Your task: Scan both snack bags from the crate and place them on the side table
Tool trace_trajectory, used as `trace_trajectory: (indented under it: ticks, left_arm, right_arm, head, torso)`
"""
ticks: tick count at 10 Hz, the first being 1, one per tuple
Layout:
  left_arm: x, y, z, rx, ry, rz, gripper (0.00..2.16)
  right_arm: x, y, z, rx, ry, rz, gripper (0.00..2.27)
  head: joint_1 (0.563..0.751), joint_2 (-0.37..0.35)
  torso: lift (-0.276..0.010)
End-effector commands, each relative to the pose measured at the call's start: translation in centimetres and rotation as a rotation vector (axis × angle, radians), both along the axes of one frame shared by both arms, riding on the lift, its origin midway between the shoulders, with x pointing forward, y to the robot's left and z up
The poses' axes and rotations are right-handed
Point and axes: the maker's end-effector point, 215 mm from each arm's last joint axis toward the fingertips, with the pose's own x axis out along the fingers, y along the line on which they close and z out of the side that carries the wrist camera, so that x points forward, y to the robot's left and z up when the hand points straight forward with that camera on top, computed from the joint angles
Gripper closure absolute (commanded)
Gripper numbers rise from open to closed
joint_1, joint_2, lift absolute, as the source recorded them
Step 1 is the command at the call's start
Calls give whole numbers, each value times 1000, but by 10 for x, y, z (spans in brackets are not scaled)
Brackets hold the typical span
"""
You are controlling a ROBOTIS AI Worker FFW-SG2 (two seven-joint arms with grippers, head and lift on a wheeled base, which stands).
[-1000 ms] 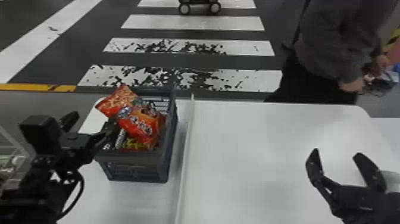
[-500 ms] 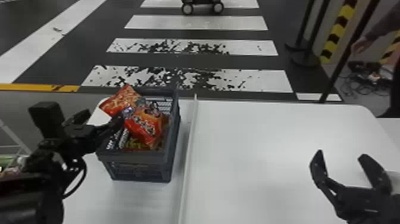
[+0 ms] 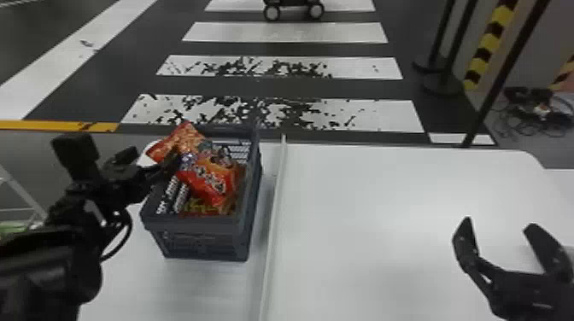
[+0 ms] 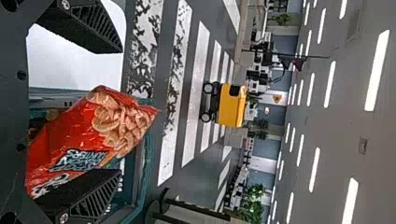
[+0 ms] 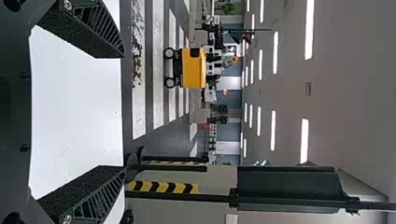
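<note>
Head view: a snack bag [image 3: 181,138] leans from the crate [image 3: 200,246], its raised end offering a likely grip. Left wrist view: left jaws straddle it, wide apart, unclamped. Right wrist view: right jaws gape empty by the tabletop [image 5: 74,107].

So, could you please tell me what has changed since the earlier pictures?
The left tool has moved higher in the head view relative to the crate. I see nothing taken hold of or let go; its fingers stand apart. The crate and the red snack bag look unmoved against the table, and the right tool stays open.
</note>
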Motion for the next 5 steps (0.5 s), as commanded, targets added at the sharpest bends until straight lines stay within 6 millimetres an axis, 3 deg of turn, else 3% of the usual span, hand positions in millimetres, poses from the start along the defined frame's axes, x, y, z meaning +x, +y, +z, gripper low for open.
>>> trace_trajectory:
  ticks: [1, 3, 5]
  left_arm:
    - [10, -6, 1, -3, -2, -15, 167]
    - [15, -10, -2, -6, 7, -20, 589]
    - [15, -16, -5, -7, 14, -18, 1656]
  right_arm:
    - [-2, -3, -1, -1, 3, -5, 66]
    - [-4, -7, -2, -4, 5, -12, 66]
    - [-4, -8, -1, -4, 2, -13, 66]
  head:
    - [695, 44]
    - [695, 34]
    - [695, 21]
  torso:
    - [-98]
    - [-98]
    - [-98]
